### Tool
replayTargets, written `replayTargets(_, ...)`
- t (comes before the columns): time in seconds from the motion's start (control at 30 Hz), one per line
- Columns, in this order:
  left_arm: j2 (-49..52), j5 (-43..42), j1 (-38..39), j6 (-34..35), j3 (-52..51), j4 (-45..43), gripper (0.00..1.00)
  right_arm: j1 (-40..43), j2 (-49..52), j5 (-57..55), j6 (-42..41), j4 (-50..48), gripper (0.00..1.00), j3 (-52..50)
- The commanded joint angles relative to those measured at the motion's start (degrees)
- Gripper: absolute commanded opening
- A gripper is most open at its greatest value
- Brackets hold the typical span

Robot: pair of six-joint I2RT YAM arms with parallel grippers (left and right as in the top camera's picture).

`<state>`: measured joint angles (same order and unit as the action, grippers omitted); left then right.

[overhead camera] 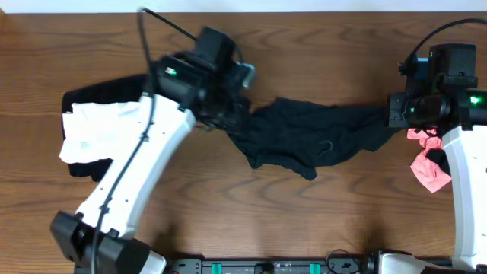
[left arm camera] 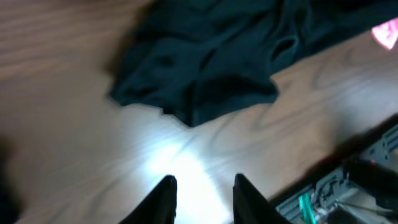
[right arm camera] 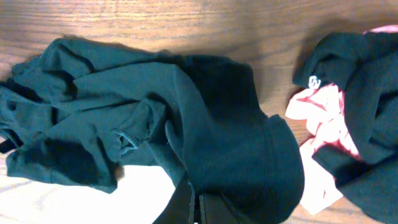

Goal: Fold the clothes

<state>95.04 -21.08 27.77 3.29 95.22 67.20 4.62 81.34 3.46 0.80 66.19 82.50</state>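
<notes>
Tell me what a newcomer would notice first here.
A black garment lies stretched across the middle of the table, its right end pinched in the right claw. The left claw hangs open over bare wood at its left end. White cloth lies far left, pink cloth far right.

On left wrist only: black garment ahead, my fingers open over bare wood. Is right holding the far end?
Observer: Yes, the right gripper looks shut on the black garment at its right end.
Operator: What else is out, to the left?
Observer: A white garment lies on a dark one at the far left.
Operator: And on the right?
Observer: A pink garment lies by the right arm, with another dark piece over it.
</notes>
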Motion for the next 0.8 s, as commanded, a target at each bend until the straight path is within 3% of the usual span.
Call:
replayTargets(0.0, 0.1, -2.8, 4.2, 6.2, -9.1, -7.6, 0.31, -0.6, -1.2, 0.7, -3.7, 0.1, 0.01, 0.7)
replayTargets(0.1, 0.1, -3.4, 8.8, 8.2, -17.2, -19.9, 0.37, -0.6, -1.2, 0.7, -4.9, 0.5, 0.01, 0.7)
replayTargets(0.33, 1.9, -0.8, 16.1, 8.2, -24.5, -31.7, 0.57, -0.6, -1.2, 0.7, -5.0, 1.1, 0.01, 0.7)
replayTargets(0.77, 13.4, 1.2, 17.5, 11.0, -24.8, -40.0, 0.59, -0.6, -1.2, 0.6, -5.0, 2.2, 0.01, 0.7)
